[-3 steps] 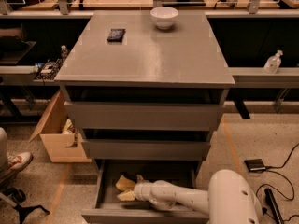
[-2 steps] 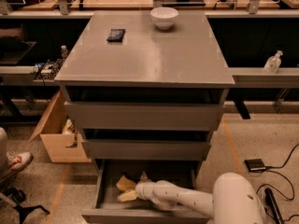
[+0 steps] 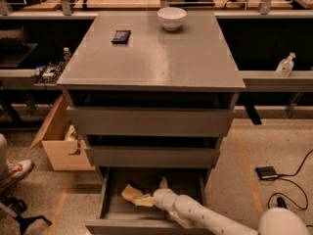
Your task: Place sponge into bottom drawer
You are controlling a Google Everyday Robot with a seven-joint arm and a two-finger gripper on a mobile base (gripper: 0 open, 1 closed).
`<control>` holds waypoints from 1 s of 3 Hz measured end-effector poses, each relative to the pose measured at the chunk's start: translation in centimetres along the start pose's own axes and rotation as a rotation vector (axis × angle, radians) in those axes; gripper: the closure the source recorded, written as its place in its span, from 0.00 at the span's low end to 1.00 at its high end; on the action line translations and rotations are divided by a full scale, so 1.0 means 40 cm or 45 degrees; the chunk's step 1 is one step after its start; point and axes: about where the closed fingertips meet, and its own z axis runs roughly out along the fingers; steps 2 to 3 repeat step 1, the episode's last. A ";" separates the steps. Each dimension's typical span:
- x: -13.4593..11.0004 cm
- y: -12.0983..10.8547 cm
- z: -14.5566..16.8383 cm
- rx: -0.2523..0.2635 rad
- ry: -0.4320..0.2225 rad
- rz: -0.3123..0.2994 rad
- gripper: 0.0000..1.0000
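Lying loose in the bottom drawer (image 3: 116, 210), lower centre of frame: the sponge (image 3: 130, 192), just left of the gripper (image 3: 153, 192). Fingers (image 3: 145, 200) spread apart, holding nothing, nearer pad against the sponge's right edge. Probably only pulling out left.

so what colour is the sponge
Pale yellow, clearest in the camera view; the sponge is inside the bottom drawer, the claw beside it.

Cabinet top (image 3: 161, 58) bears white bowl (image 3: 171, 18), dark packet (image 3: 121, 36); end effector (image 3: 145, 200) inside bottom drawer (image 3: 113, 207).

Gripper (image 3: 151, 196) inside bottom drawer (image 3: 115, 212), middle drawer (image 3: 151, 156) overhanging.
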 end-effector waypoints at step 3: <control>-0.004 -0.070 -0.118 0.116 -0.069 0.081 0.00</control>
